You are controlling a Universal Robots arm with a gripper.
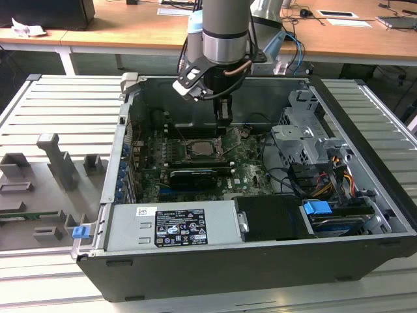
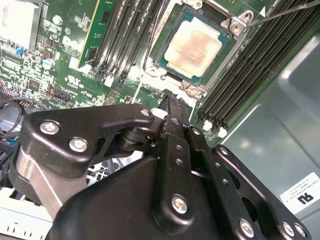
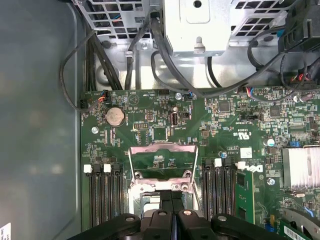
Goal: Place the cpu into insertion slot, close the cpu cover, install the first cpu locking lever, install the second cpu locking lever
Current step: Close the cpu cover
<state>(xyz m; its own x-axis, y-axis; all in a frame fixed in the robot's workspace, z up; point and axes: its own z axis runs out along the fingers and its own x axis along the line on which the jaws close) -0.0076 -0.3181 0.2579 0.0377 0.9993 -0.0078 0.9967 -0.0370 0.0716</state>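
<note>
Sitting flat in the insertion slot, the cpu is placed, so step one looks done. The cpu cover appears swung open, with green board showing through its cut-out, so closing it and both levers are left. One locking lever juts free. The tool hangs just beside the slot, clenched on nothing.

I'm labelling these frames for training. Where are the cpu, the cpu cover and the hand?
cpu point(image 2: 192, 42): second wrist view, middle of its metal top.
cpu cover point(image 3: 162, 148): first wrist view, on a silvery bar of its frame.
hand point(image 3: 172, 196): first wrist view, midway between its fingertips.
</note>
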